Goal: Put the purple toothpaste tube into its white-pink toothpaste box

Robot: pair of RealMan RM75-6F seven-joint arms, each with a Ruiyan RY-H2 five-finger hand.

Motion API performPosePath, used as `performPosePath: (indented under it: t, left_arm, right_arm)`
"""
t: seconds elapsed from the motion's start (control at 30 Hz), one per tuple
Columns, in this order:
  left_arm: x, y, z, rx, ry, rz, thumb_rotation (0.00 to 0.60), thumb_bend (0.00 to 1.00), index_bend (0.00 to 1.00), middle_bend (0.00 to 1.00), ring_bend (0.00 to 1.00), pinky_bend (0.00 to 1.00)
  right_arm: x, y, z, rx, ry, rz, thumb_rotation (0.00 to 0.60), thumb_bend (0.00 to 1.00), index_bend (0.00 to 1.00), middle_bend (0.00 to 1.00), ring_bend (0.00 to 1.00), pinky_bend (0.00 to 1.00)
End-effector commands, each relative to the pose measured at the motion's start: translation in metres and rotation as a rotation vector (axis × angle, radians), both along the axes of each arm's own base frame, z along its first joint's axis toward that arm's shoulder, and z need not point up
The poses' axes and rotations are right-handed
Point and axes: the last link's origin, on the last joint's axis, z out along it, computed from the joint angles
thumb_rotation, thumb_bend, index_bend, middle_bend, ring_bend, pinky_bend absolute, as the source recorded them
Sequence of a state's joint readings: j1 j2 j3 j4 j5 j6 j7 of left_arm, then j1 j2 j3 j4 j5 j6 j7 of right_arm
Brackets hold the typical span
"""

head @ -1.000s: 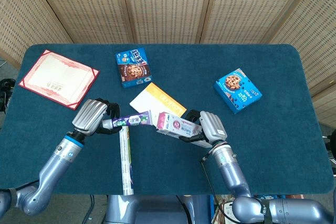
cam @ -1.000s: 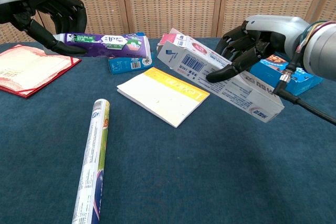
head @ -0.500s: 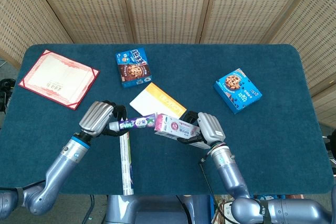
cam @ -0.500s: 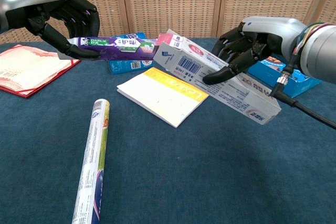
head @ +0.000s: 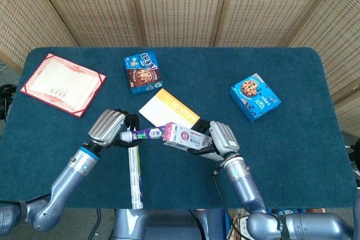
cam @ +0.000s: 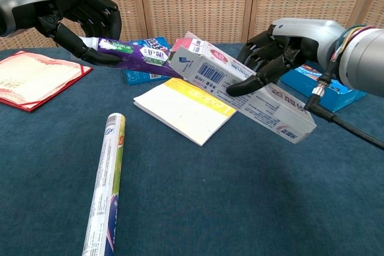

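My left hand (head: 108,128) (cam: 72,13) grips the cap end of the purple toothpaste tube (head: 145,134) (cam: 135,57) and holds it above the table with its tail tilted down. Its flat tail reaches the open mouth of the white-pink toothpaste box (head: 188,138) (cam: 240,85), and I cannot tell whether the tail is inside. My right hand (head: 220,138) (cam: 288,43) grips that box from behind, tilted with its open end raised toward the tube. Both things hang over the table's front middle.
A rolled tube of film (head: 134,170) (cam: 105,178) lies below the left hand. A yellow-white booklet (head: 167,108) (cam: 183,106) sits under the box. Two blue cookie boxes (head: 142,71) (head: 255,96) and a red certificate folder (head: 62,84) lie farther back.
The left hand has carried the tube rightward until its tail meets the box mouth. The right hand has shifted the box slightly left toward it.
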State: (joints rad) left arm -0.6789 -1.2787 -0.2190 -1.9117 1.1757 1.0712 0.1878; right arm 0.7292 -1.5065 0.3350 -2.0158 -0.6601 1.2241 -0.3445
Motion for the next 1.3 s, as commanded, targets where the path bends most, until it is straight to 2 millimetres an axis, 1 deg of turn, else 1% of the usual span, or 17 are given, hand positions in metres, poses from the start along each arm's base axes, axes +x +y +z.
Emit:
performPosePath:
  t: [0.03,0.33,0.5,0.87,1.07,1.3]
  left_arm:
    - [0.002,0.0,0.0,0.002,-0.01,-0.003,0.6,0.36,0.88,0.69,0.54,0.47]
    - [0.009,-0.004,0.007,0.02,-0.049,-0.029,0.6,0.36,0.88,0.69,0.54,0.47]
    - [0.014,-0.008,0.016,0.033,-0.07,-0.052,0.6,0.36,0.88,0.69,0.54,0.47]
    - [0.012,-0.008,0.027,0.052,-0.081,-0.049,0.6,0.36,0.88,0.69,0.54,0.47]
    - [0.01,-0.008,0.022,0.032,-0.085,-0.041,0.6,0.36,0.88,0.69,0.54,0.47]
    - [0.008,-0.009,0.011,0.003,-0.081,-0.028,0.6,0.36,0.88,0.69,0.54,0.47]
  right_arm:
    - [0.0,0.0,0.0,-0.001,0.0,0.001,0.6,0.0,0.58,0.51,0.41,0.5]
    - [-0.001,0.0,0.0,0.0,0.005,-0.005,0.6,0.0,0.58,0.51,0.41,0.5]
    - [-0.002,-0.001,0.001,-0.004,0.005,-0.009,0.6,0.0,0.58,0.51,0.41,0.5]
    - [-0.003,0.0,0.0,0.002,0.011,-0.013,0.6,0.0,0.58,0.51,0.41,0.5]
    - [-0.002,0.001,-0.002,0.008,0.009,-0.009,0.6,0.0,0.58,0.51,0.41,0.5]
    - [0.0,0.002,-0.002,0.009,0.008,-0.003,0.6,0.0,0.58,0.51,0.41,0.5]
